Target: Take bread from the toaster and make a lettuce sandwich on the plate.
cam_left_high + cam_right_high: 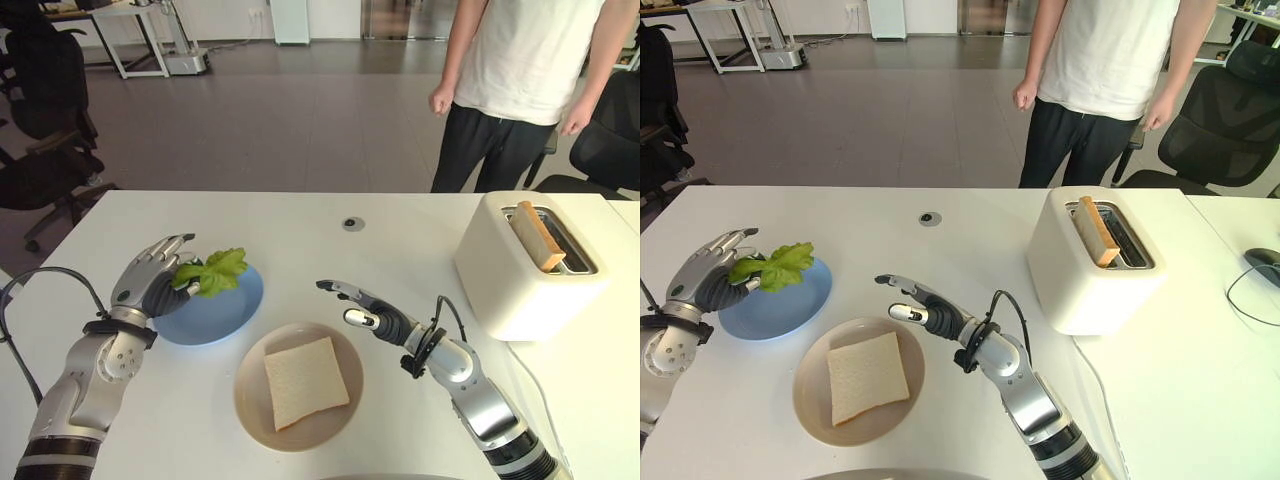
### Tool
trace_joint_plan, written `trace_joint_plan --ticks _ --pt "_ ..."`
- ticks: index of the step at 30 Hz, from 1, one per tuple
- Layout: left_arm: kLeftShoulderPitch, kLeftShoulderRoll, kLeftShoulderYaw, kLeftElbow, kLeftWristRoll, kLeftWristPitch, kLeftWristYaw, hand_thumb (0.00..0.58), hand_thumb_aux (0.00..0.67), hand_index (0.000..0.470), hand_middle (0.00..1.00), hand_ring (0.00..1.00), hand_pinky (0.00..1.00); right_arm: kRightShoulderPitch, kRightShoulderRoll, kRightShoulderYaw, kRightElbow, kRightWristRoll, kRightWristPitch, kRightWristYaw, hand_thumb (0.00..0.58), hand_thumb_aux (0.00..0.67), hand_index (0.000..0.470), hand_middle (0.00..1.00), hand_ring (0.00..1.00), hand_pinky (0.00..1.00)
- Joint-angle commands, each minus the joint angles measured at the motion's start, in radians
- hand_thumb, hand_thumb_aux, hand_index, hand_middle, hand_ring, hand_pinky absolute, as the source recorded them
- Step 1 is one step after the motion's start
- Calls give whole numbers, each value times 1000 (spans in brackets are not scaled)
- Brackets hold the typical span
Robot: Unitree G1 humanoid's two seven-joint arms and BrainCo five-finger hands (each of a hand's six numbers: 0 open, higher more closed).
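1. At mid-bench (400, 245): tan plate (250, 405) w/ one bread slice (305, 382) lying flat on it.
2. Just left of tan plate: blue plate (225, 318). Above it, the left robot hand (150, 282) pinches the lettuce (218, 268) at its stem end, leaf part hanging free.
3. Just right of tan plate: right robot hand (365, 310), fingers stretched out & apart, nothing in it.
4. Well right of tan plate: toaster (505, 290) w/ 2nd slice (537, 238) upright in slot, top edge sticking out.
5. Handling (est.): lettuce is v. light, limp, tears easily, so hold by stem/rib w/ gentle pinch. Toaster slice is light, fairly stiff, crumbly, poss. hot. Pinch exposed top edge across both faces, lift straight up.
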Motion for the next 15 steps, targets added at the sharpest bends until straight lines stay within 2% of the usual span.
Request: trace_joint_plan --ticks 1,7,15 --pt "167 -59 -17 -222 -125 -7 -124 580 670 470 0 0 0 0 -15 -36 1 -1 -1 4 0 0 0 0 0 0" --pt "345 -159 -126 -394 -239 13 -256 580 670 470 0 0 0 -2 -28 -68 23 1 -13 7 0 0 0 0 0 0" --pt "383 -213 -209 -351 -161 7 -279 580 670 470 0 0 0 -12 -28 -64 46 -13 -34 14 0 0 0 0 0 0"
